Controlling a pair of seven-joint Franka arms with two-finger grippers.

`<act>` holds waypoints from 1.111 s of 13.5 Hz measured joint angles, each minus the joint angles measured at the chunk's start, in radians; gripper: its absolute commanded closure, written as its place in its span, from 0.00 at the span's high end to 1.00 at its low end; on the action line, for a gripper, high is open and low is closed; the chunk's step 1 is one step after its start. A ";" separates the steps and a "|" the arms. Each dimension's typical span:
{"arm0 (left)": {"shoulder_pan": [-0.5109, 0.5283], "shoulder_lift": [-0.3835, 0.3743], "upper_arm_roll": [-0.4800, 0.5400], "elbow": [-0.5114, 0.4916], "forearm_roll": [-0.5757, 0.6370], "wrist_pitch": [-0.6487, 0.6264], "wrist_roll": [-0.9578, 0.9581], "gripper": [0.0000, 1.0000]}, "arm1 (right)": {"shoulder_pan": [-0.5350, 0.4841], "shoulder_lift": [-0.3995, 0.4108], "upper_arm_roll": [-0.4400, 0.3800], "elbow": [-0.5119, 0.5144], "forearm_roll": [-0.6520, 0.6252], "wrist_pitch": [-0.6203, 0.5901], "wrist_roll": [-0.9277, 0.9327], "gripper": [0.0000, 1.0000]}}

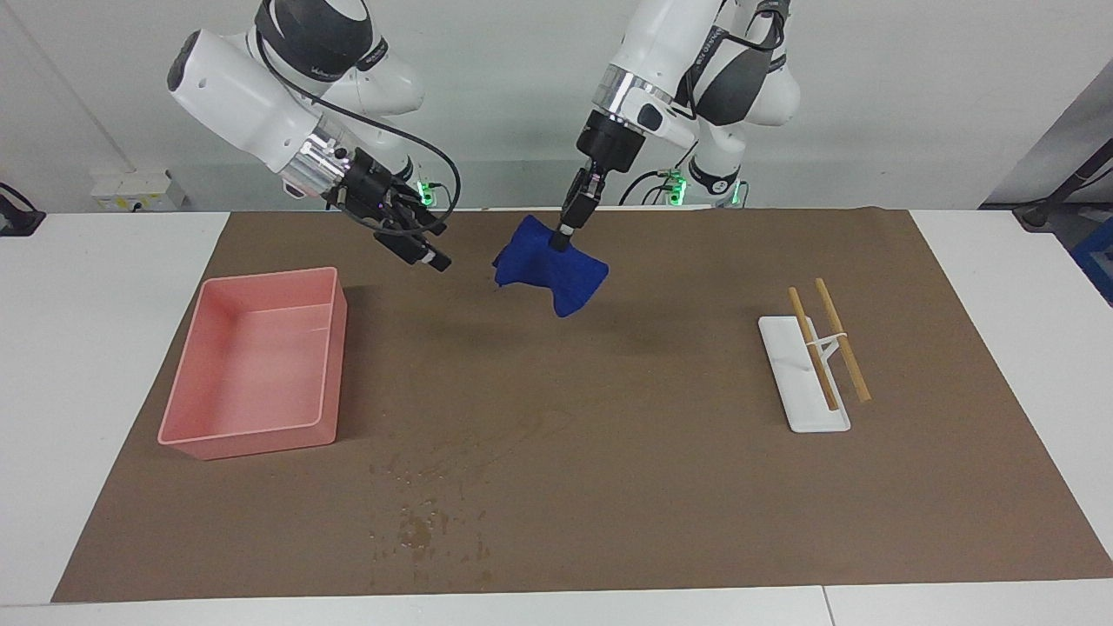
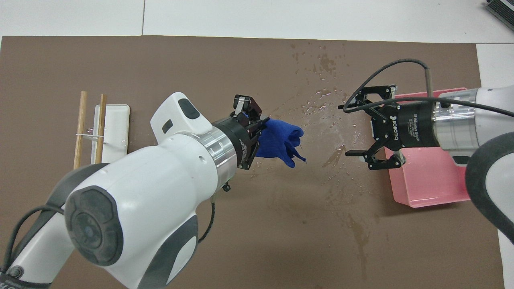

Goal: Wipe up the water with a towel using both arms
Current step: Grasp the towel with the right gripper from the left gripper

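1. the pink tray (image 1: 252, 365) sits on the brown mat (image 1: 609, 487) toward the right arm's end of the table, its long outer wall close to the mat's edge there; it serves as the landmark below.
2. the right gripper (image 1: 417, 248) hangs in the air just past the tray's inner wall, over bare mat, its two fingers spread wide with nothing between them; in the overhead view (image 2: 361, 130) the gap between them faces the towel.
3. the water (image 1: 426, 522) lies as dark droplets and wet specks on the mat, much of it beside the tray toward the mat's middle, reaching almost to the mat's edge farthest from the robots.
4. the towel (image 1: 552, 274) hangs bunched in the air over the mat's middle, apart from the tray, with open room between it and the right gripper.
5. the left gripper (image 1: 565, 235) is pinched closed on the towel's upper fold, fingers pointing down.
6. the white rack (image 1: 804, 374) with two wooden sticks (image 1: 826, 343) stands well apart from the tray, toward the left arm's end, with wide bare mat between it and the towel.
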 measured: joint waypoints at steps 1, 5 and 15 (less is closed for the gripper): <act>-0.012 0.000 0.000 0.000 0.000 0.002 -0.022 0.00 | 0.028 0.000 0.001 -0.009 0.002 0.027 0.027 1.00; -0.028 0.000 0.001 0.000 -0.001 0.025 -0.068 0.00 | 0.082 -0.002 0.002 -0.028 0.013 0.090 0.115 1.00; -0.091 0.000 0.002 -0.006 -0.001 0.029 -0.111 0.00 | 0.164 -0.007 0.000 -0.071 0.017 0.151 0.098 0.00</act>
